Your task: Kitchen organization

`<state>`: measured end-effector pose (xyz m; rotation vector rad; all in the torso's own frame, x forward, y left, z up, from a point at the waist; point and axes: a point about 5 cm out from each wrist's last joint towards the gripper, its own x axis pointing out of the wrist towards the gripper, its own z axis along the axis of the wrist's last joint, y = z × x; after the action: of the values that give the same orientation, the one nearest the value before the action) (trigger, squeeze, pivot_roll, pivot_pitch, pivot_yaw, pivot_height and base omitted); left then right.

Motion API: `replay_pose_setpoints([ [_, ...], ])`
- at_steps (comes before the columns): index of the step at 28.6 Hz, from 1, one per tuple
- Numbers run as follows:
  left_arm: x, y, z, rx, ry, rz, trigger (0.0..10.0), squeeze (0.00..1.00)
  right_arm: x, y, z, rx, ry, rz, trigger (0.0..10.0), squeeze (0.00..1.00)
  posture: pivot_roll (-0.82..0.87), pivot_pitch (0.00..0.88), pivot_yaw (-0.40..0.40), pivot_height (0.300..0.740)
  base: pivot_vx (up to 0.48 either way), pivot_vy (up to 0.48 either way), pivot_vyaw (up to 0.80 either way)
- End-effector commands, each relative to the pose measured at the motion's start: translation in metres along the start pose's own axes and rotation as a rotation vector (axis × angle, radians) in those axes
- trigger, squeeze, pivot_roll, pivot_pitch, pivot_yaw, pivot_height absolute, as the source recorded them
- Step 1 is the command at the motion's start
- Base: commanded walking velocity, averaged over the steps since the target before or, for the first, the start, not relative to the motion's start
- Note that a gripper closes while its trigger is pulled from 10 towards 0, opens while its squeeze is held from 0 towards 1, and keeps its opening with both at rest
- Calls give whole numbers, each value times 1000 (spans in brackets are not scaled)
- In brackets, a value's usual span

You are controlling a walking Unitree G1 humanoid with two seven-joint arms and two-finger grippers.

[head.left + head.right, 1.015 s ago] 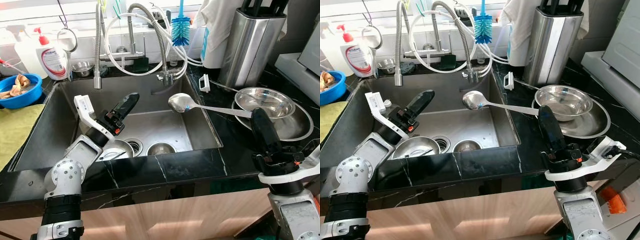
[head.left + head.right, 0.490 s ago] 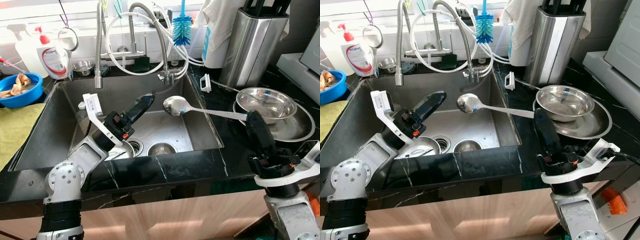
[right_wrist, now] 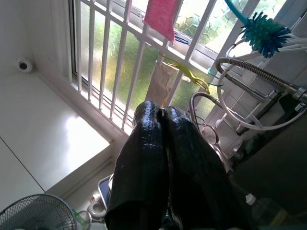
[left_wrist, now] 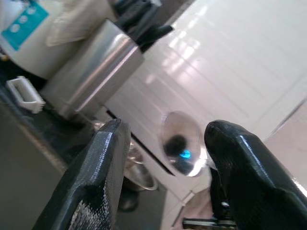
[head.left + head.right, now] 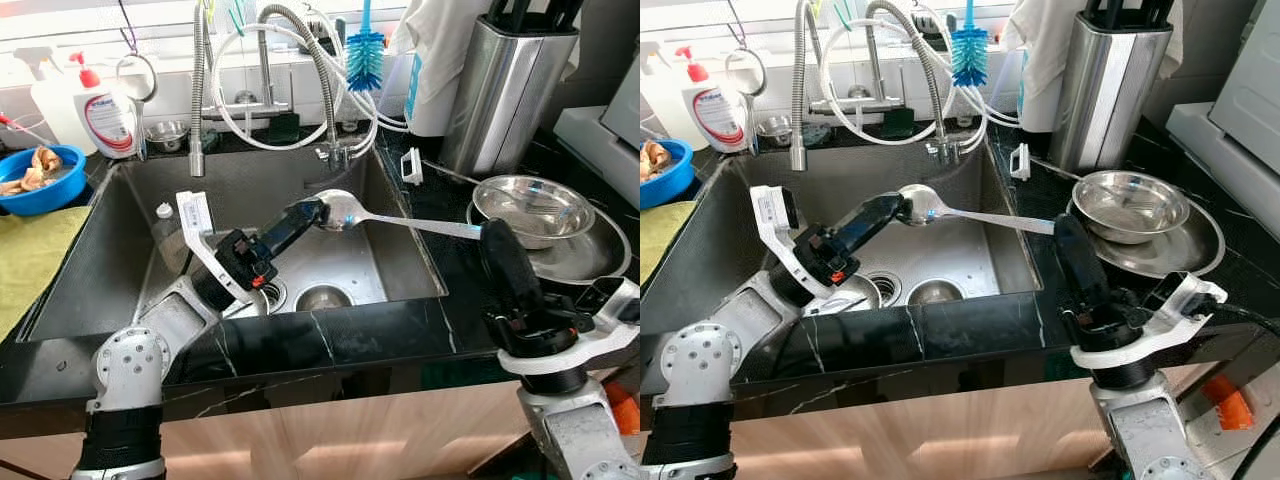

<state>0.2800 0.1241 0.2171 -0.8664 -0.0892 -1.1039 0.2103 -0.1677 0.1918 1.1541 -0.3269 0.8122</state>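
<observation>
Left-eye view: right gripper [image 5: 488,232] pinches a ladle [image 5: 345,210] over the sink [image 5: 120,250], offering its bowl to the spread left gripper [image 5: 305,212].

Ladle [image 5: 345,210]: polished metal, mirror-bright bowl. Sink [image 5: 100,255]: brushed steel, dull grey, matt. Countertop [image 5: 330,338] fronting the sink: glossy black stone, white veining. Bowls [image 5: 528,203] right of the sink: shiny stainless steel. Knife block [image 5: 495,95] behind them: satin metal. Cloth [image 5: 30,255] left of the sink: matt yellow-green fabric. Left gripper [image 5: 305,212] fingers: glossy black plastic.
</observation>
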Motion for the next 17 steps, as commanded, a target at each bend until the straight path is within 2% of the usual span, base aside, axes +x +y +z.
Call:
replay_pose_setpoints([
  [1, 1, -7, -1, 5, 22, -33, 10000, 0, 1, 3, -2, 15, 1, 26, 10000, 0, -63, 0, 32, 740, 0, 0, 0],
  [14, 2, -12, -4, -15, 34, -71, 10000, 0, 0, 1, -4, 18, 2, 21, 10000, 0, -62, 0, 34, 740, 0, 0, 0],
  [15, 2, -14, -5, -16, 42, -78, 8745, 0, 0, 1, -5, 19, 2, 19, 10000, 0, -62, 0, 34, 740, 0, 0, 0],
  [16, 2, -14, -5, -16, 42, -78, 8745, 0, 0, 1, -5, 19, 2, 19, 10000, 0, -62, 0, 34, 740, 0, 0, 0],
  [17, 2, -14, -6, -25, 41, -78, 2980, 0, 0, 1, -6, 21, 2, 16, 10000, 0, -61, 0, 36, 740, 0, 0, 0],
])
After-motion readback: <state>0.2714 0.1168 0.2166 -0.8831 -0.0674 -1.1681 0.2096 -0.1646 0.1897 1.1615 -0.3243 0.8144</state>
